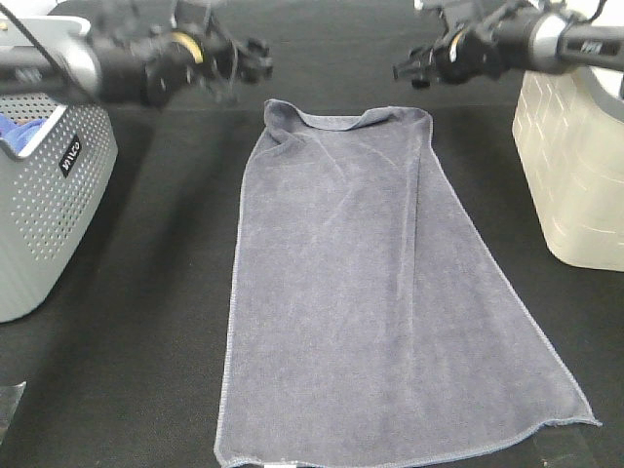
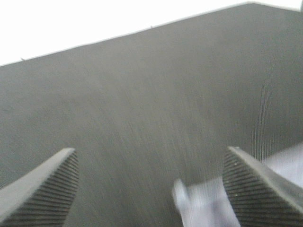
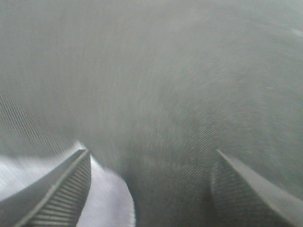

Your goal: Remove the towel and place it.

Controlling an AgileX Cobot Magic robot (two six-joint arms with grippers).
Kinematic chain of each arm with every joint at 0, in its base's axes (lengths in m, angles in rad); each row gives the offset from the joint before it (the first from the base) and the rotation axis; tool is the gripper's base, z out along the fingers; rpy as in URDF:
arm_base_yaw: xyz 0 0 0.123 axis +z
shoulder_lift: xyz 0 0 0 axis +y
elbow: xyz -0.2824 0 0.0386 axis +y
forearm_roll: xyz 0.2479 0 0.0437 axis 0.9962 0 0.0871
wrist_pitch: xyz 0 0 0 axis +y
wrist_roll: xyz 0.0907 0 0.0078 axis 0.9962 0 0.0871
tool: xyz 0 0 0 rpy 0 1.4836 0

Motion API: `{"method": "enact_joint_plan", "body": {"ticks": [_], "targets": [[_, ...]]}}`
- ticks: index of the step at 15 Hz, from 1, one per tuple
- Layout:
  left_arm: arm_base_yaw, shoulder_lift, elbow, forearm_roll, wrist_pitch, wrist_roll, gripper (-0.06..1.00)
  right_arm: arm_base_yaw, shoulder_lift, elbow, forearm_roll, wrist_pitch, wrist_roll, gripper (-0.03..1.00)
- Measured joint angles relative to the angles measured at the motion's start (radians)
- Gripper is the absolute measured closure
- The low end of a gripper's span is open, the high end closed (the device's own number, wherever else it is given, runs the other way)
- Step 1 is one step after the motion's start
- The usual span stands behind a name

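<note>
Looking done: towel [image 1: 390, 312] lies flat on the bench [image 1: 166, 322], left tool [image 1: 255, 60] and right tool [image 1: 408, 70] both wide open, empty, above its far corners.

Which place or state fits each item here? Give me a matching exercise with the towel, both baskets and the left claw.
Column 1:
1. towel
2. grey perforated basket
3. cream basket
4. left claw

Column 2:
A. at the table's right edge
B. open, holding nothing
C. spread flat on the black table
D. at the left edge, blue cloth inside

Pairs: 1-C, 2-D, 3-A, 4-B
</note>
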Motion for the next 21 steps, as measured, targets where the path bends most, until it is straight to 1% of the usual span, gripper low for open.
{"method": "enact_joint_plan", "body": {"ticks": [1,3,4,7,9,11,12,14,15,16,18,19,20,21], "targets": [[0.0,-0.046,-0.001,-0.007,0.057,0.0,0.18,0.0,-0.035,0.0,0.057,0.042,0.0,0.29],[0.0,-0.139,-0.002,-0.013,0.217,0.0,0.2,0.002,-0.101,0.0,0.17,0.157,-0.024,0.29],[0.0,-0.177,-0.002,-0.017,0.323,0.0,0.21,0.006,-0.138,0.0,0.222,0.222,-0.072,0.29],[0.0,-0.288,-0.002,-0.02,0.657,0.0,0.21,0.038,-0.229,-0.001,0.375,0.404,-0.29,0.28],[0.0,-0.38,-0.002,-0.022,0.897,0.0,0.21,0.05,-0.295,-0.001,0.497,0.586,-0.386,0.28],[0.0,-0.466,-0.002,-0.023,1.087,0.0,0.21,0.05,-0.352,-0.001,0.561,0.753,-0.408,0.28],[0.0,-0.526,-0.002,-0.024,1.224,0.0,0.21,0.05,-0.392,-0.003,0.594,0.874,-0.413,0.28],[0.0,-0.597,-0.002,-0.024,1.376,0.0,0.21,0.05,-0.434,-0.003,0.613,0.999,-0.42,0.28],[0.0,-0.619,-0.002,-0.022,1.425,0.0,0.21,0.05,-0.451,-0.003,0.614,1.023,-0.42,0.28],[0.0,-0.644,-0.002,-0.018,1.451,0.0,0.21,0.05,-0.467,-0.003,0.614,1.027,-0.42,0.28],[0.0,-0.677,0.001,0.001,1.457,0.0,0.21,0.05,-0.51,0.041,0.625,1.027,-0.42,0.28],[0.0,-0.702,0.024,0.002,1.458,0.0,0.21,0.05,-0.542,0.087,0.632,1.027,-0.42,0.28],[0.0,-0.73,0.053,0.002,1.458,0.0,0.21,0.05,-0.595,0.165,0.634,1.027,-0.42,0.28],[0.0,-0.774,0.103,0.002,1.458,0.0,0.21,0.05,-0.634,0.216,0.634,1.03,-0.42,0.28]]}}
